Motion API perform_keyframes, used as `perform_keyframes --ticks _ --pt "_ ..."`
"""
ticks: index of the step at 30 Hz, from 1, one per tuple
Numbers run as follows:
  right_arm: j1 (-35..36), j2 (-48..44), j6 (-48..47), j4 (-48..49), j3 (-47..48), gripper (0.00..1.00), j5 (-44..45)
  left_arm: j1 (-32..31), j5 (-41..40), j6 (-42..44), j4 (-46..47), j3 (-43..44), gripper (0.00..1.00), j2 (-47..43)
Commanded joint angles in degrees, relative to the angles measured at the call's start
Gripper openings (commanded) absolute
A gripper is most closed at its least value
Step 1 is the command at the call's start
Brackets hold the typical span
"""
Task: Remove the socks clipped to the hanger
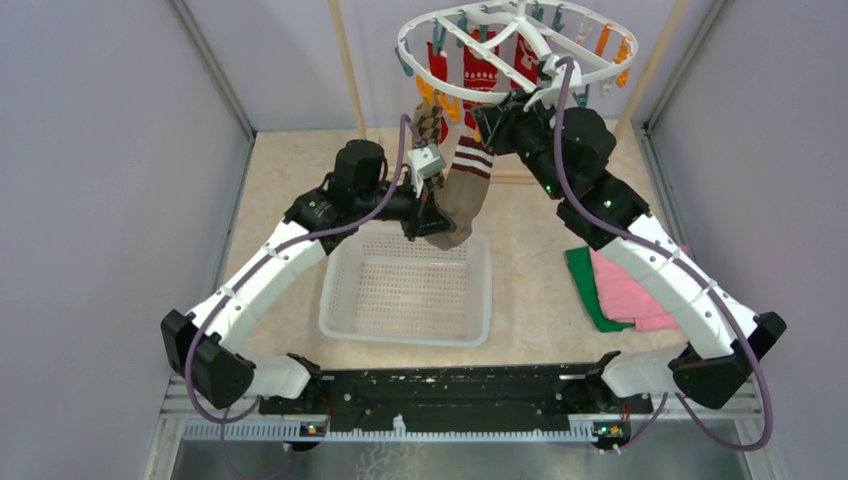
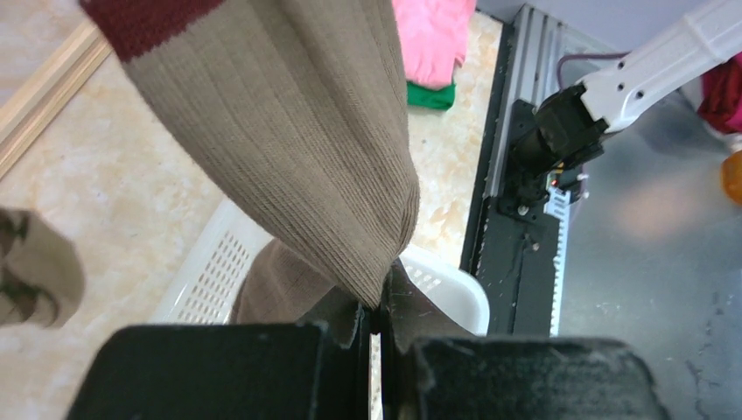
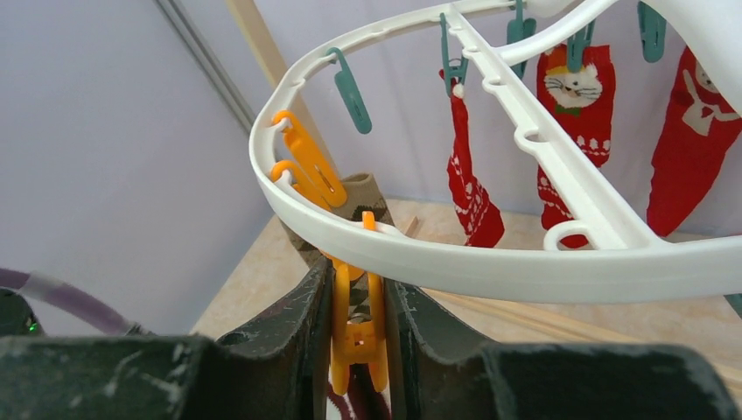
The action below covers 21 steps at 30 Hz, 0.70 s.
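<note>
The white oval hanger [image 1: 420,62] hangs at the back, with orange and teal clips and red patterned socks [image 1: 480,72]. A brown-tan sock [image 1: 462,200] with maroon stripes hangs from an orange clip at the ring's near rim. My left gripper [image 1: 428,222] is shut on the sock's lower end [image 2: 297,157], above the basket. My right gripper [image 3: 357,350] is shut on the orange clip [image 3: 354,324] that holds this sock, just under the ring [image 3: 455,258]. Red socks [image 3: 577,105] hang behind. A second argyle sock [image 3: 354,197] hangs beside.
A white mesh basket [image 1: 345,305] stands on the floor between the arms. Folded pink and green cloths [image 1: 615,285] lie to the right, under the right arm. Wooden rack poles [image 1: 348,70] rise at the back. Grey walls close in both sides.
</note>
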Motion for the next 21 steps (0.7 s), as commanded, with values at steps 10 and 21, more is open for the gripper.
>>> perform_keyframes --ticks 10,21 --pt "-3.04 -4.29 -0.47 -4.79 3.44 0.03 0.72 -0.37 -8.11 22.58 -16.74 -13.12 0.07 -8.76" --pt "-4.06 -7.46 -2.12 -8.55 3.03 0.07 2.55 -0.31 -21.22 16.85 -5.41 -9.80 0.99 -10.32"
